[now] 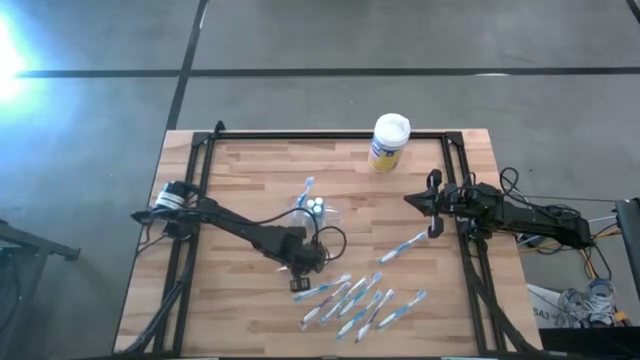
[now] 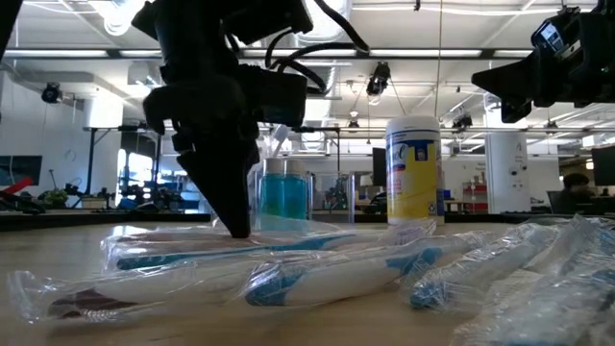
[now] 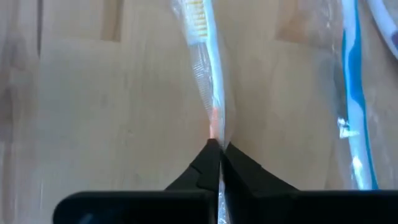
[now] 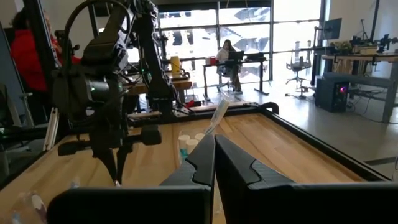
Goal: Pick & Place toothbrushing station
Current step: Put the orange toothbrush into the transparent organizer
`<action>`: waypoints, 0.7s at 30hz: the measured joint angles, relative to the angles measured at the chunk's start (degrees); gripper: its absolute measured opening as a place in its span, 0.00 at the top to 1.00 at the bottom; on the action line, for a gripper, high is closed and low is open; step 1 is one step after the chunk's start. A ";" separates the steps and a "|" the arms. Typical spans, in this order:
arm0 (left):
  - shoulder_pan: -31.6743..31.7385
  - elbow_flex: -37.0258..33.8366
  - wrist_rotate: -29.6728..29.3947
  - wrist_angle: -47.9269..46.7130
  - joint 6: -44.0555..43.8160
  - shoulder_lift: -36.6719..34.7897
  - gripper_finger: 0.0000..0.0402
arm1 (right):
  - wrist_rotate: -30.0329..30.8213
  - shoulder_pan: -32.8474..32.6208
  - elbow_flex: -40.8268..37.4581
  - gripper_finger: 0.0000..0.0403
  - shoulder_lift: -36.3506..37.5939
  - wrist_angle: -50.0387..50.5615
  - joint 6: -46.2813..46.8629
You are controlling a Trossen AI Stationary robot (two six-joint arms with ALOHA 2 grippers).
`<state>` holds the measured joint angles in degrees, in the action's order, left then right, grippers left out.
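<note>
A wrapped toothbrush [image 3: 208,74] is pinched at its handle end by the left gripper [image 1: 300,283], low on the table's [image 1: 240,320] front half beside the other brushes. The pick step looks done; next, a lift toward the clear holder [image 1: 316,209]. The right gripper [image 1: 437,226] is parked clenched, empty, mid-right.

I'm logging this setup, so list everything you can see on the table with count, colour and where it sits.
Wrapped toothbrushes: about eight, mostly white-blue, some white-purple, row at the near edge; one more lies apart toward the right arm.
Clear holder: one, mid-table, with white-capped teal tubes and one toothbrush.
Canister: one, white lid, yellow-blue label, far edge.
Table: one, wood.
Left gripper: shut on a wrapped toothbrush.
Right gripper: shut, empty, raised at the right side.
</note>
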<state>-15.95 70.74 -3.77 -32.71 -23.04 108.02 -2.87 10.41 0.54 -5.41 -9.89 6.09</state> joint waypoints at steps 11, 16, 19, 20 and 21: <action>-0.88 -0.15 -8.47 -6.55 1.63 -9.86 0.99 | 0.00 0.00 0.00 0.98 0.00 0.06 -0.06; -1.95 -0.35 -13.65 -8.03 4.21 -18.39 1.00 | 0.00 -0.01 0.00 0.98 0.00 0.06 -0.06; -2.46 -2.18 -14.44 -8.03 6.39 -24.57 1.00 | 0.00 0.00 0.00 0.98 0.00 0.06 -0.06; -2.67 -3.13 -15.24 -7.75 6.55 -26.71 1.00 | 0.00 -0.02 0.00 0.98 0.00 0.08 -0.06; -2.70 -4.30 -16.35 -7.52 6.58 -29.11 1.00 | -0.01 -0.02 0.00 0.98 0.00 0.07 -0.06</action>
<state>-18.65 66.44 -20.12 -40.23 -16.47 78.91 -2.88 10.39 0.54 -5.41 -9.82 6.02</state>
